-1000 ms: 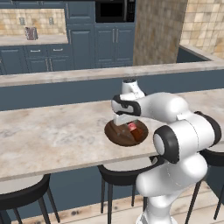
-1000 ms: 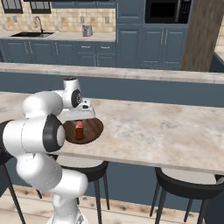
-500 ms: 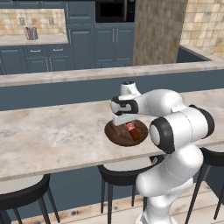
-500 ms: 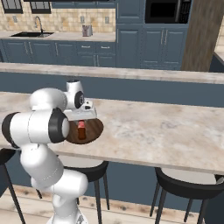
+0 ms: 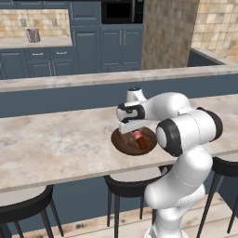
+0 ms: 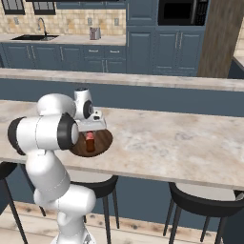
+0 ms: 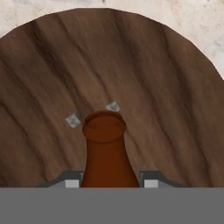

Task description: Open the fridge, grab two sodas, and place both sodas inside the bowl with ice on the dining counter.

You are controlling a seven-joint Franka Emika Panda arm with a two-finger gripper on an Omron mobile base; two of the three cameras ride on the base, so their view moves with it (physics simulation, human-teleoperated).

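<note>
jaws narrowly parted – grasping cola bottle [image 7: 104, 151] body – over bowl [image 7: 175, 109]

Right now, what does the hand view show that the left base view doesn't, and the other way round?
Hand view alone: the cola bottle's open brown mouth seen from above, the bottle's body held between the tool's fingertips, and two small pale cubes on the bowl's wood grain.

Left base view alone: the arm bent over the dining counter, the bottle's red label, black stools below, and blue cabinets behind.

Shared: the bottle held over the dark wooden bowl on the marbled top.
</note>
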